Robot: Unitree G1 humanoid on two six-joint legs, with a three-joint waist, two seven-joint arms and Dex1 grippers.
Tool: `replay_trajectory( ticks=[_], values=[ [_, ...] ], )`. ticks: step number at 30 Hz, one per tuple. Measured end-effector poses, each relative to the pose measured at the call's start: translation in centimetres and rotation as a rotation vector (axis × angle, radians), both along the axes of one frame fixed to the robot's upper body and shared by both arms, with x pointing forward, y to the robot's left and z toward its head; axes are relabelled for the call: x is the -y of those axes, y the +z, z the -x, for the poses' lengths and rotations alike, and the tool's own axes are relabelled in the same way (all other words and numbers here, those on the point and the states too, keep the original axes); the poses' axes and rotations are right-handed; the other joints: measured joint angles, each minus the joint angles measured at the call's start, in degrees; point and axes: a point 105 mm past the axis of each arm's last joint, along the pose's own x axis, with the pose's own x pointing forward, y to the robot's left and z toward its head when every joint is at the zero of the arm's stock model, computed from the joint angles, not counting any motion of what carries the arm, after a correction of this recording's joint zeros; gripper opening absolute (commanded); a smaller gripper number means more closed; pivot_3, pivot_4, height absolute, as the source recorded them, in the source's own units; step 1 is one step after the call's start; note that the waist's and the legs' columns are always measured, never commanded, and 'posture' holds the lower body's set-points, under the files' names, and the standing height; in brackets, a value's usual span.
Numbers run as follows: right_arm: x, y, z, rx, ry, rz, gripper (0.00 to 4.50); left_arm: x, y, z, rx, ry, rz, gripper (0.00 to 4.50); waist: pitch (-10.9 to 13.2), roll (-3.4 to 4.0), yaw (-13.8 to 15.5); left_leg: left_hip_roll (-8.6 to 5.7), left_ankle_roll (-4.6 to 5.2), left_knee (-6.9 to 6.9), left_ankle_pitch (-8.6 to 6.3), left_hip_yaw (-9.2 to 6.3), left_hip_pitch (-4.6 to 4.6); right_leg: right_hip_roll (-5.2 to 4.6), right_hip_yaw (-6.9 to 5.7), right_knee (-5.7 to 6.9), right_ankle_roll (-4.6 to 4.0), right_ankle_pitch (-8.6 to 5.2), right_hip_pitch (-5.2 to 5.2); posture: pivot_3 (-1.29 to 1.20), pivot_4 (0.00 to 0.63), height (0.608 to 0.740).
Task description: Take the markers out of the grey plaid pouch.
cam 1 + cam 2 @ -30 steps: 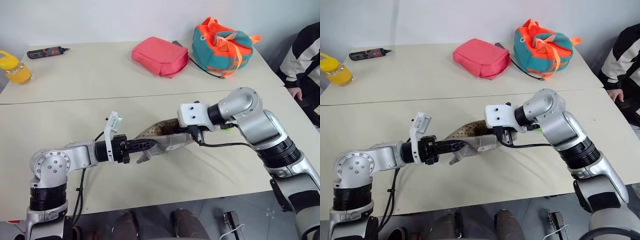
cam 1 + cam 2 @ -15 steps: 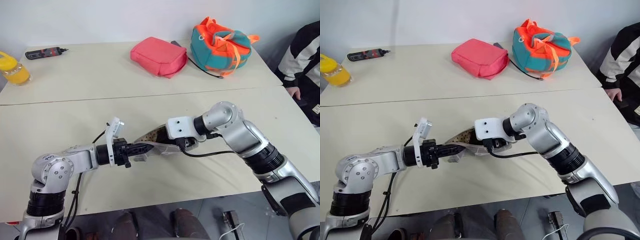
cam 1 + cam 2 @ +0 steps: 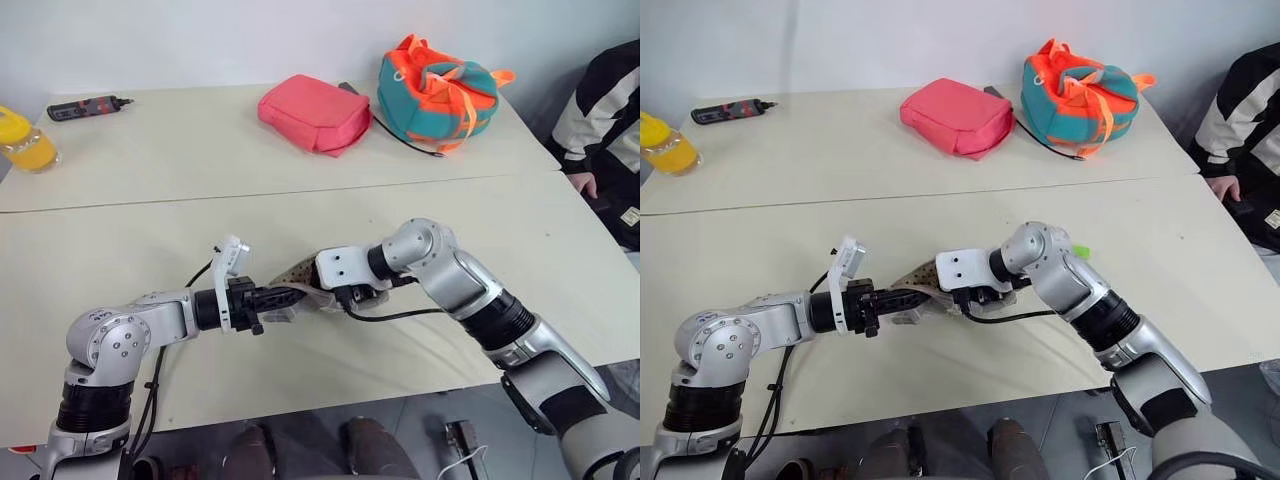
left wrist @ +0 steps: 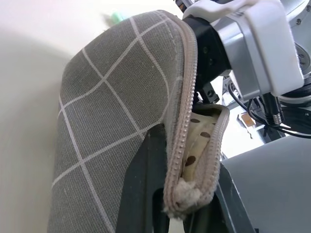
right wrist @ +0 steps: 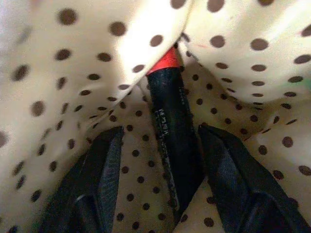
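The grey plaid pouch (image 4: 112,107) is held up off the table (image 3: 200,230) by its zip end, with my left gripper (image 3: 283,297) shut on that edge. The pouch's mouth gapes and shows its cream dotted lining (image 5: 73,58). My right gripper (image 5: 160,131) reaches inside the pouch, open, one black finger (image 5: 104,165) on each side of a black marker (image 5: 170,116) with a red end. The far finger stands close against the marker and the other is apart from it. A small pale mint and green piece (image 3: 1081,251), seemingly the other marker, lies on the table behind my right arm.
A pink pouch (image 3: 315,112) and a teal-and-orange bag (image 3: 435,88) sit at the back. A black-and-red tool (image 3: 85,107) and a yellow bottle (image 3: 20,135) are at the far left. A person's sleeve and hand (image 3: 590,130) show at the right edge.
My right arm has come down and to the left, its fingers have gone into the pouch's mouth and opened around the black marker. The left gripper keeps its hold.
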Motion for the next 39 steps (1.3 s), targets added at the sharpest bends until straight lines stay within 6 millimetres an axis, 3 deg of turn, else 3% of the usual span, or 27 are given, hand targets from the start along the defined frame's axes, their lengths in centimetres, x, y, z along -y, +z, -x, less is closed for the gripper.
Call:
replay_trajectory(
  ticks=[15,29,32,36,39],
  values=[
    [-0.6,1.7,2.0,-0.051,0.071,-0.06,2.58,-0.1,0.7,-0.1,0.032,0.011,0.059,0.0,0.0,0.0,0.2,-0.03,-0.01,-0.13,0.0,-0.01,-0.08,-0.05,-0.02,0.0,0.0,0.0,-0.13,0.0,0.15,0.74],
    [-0.8,0.2,-0.2,0.066,0.038,0.003,2.58,0.1,0.6,0.4,0.027,-0.006,0.078,0.0,0.0,0.0,0.0,-0.02,0.0,-0.06,0.0,-0.01,-0.05,-0.03,-0.02,0.0,0.0,0.0,-0.07,0.0,0.15,0.74],
    [-0.8,0.0,-0.3,0.061,0.036,0.01,1.99,0.1,0.5,0.4,0.025,-0.007,0.073,0.0,0.0,0.0,-0.1,-0.01,0.0,0.0,0.0,-0.01,-0.01,-0.02,-0.01,0.01,0.0,0.0,0.0,0.0,0.15,0.74],
    [-0.9,-0.4,-0.2,0.069,0.049,0.029,0.66,0.3,0.2,0.5,0.021,-0.013,0.059,0.0,0.0,0.0,-0.2,-0.01,0.0,0.06,0.0,-0.01,-0.01,-0.02,0.0,0.03,0.0,0.0,0.02,0.0,0.15,0.74],
    [-0.9,-0.5,-0.2,0.072,0.054,0.037,0.57,0.3,0.2,0.5,0.021,-0.011,0.058,0.0,0.0,-0.01,-0.1,-0.02,0.0,0.08,0.0,-0.03,-0.01,-0.03,-0.01,0.03,0.0,0.0,0.04,0.0,0.15,0.74]
  ],
)
